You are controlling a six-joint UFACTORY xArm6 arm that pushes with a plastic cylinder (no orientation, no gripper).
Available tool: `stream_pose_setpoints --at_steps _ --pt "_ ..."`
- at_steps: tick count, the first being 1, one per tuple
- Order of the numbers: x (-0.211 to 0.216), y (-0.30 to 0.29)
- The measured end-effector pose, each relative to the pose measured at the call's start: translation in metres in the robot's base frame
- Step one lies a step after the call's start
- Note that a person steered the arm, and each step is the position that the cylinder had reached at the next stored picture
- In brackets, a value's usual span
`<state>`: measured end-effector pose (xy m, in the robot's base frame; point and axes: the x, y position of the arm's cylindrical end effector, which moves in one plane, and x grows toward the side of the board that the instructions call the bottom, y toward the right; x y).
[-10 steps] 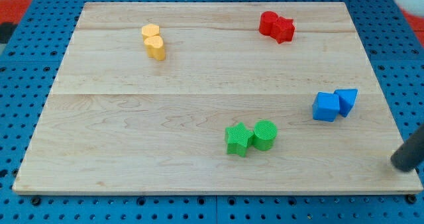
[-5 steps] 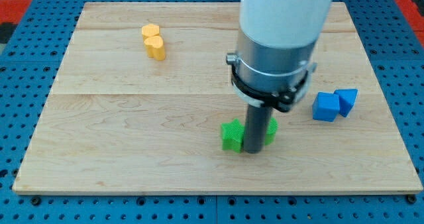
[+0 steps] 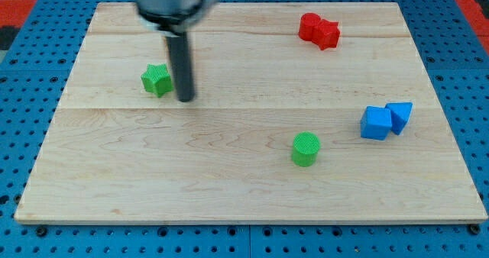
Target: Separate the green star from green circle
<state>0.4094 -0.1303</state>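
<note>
Shoved leftward, one green star [image 3: 157,80] beside my tip [image 3: 186,99].

No readable text, no labels or numbers (blocks and board plain)
</note>
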Motion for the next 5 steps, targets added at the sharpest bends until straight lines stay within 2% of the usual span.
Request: stream_pose_setpoints --at_steps 1,2,3,4,5 --pt "0.026 -0.009" --pt "0.033 -0.053" --pt "0.001 -0.11" --pt "-0.049 -0.097" --pt "-0.059 -0.071"
